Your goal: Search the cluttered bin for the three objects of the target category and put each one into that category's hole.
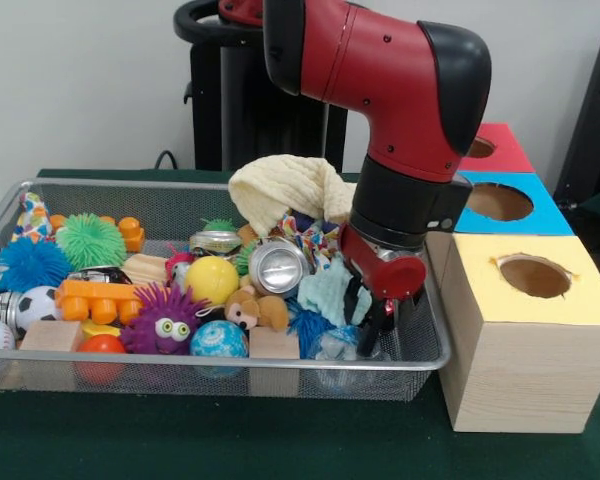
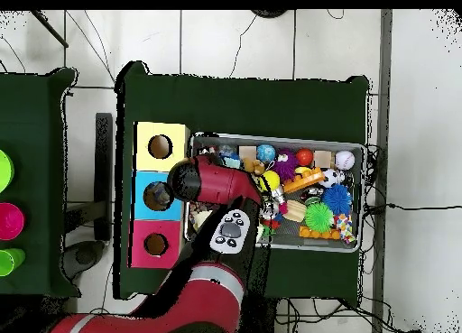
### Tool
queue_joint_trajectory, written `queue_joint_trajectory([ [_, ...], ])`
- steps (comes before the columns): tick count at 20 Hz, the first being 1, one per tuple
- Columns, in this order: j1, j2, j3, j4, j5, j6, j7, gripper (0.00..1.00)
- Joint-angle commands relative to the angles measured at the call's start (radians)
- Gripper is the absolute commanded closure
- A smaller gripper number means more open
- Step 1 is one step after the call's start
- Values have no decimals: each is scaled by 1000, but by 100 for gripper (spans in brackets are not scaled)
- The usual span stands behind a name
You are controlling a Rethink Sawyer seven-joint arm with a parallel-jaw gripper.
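The silver wire-mesh bin [image 1: 180, 362] lies on the green table, full of toys; it also shows in the overhead view [image 2: 363, 167]. My gripper [image 1: 375, 330] reaches down into the bin's front right corner, beside a mint cloth [image 1: 330, 290] and a pale blue crinkly thing [image 1: 335, 345]. I cannot tell whether it holds anything. Three wooden boxes with holes stand right of the bin: yellow top [image 1: 580, 300], blue top [image 1: 540, 215], red top [image 1: 505, 150]. In the overhead view my arm [image 2: 217, 180] hides the gripper.
In the bin lie a cream cloth [image 1: 280, 190], a silver can [image 1: 277, 267], a yellow ball [image 1: 212, 278], a purple fuzzy toy [image 1: 165, 322], a teddy [image 1: 255, 310], an orange brick [image 1: 100, 300], spiky balls [image 1: 90, 240] and wooden blocks [image 1: 275, 343].
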Motion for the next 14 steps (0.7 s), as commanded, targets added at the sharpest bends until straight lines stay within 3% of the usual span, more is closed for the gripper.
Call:
queue_joint_trajectory([
  [1, 2, 87, -19, -31, 108, -100, 212, 0],
  [9, 47, 125, -63, -42, 179, -175, 196, 0],
  [10, 55, 127, -66, -35, 205, -190, 184, 100],
  [14, 60, 118, -65, -19, 213, -215, 178, 100],
])
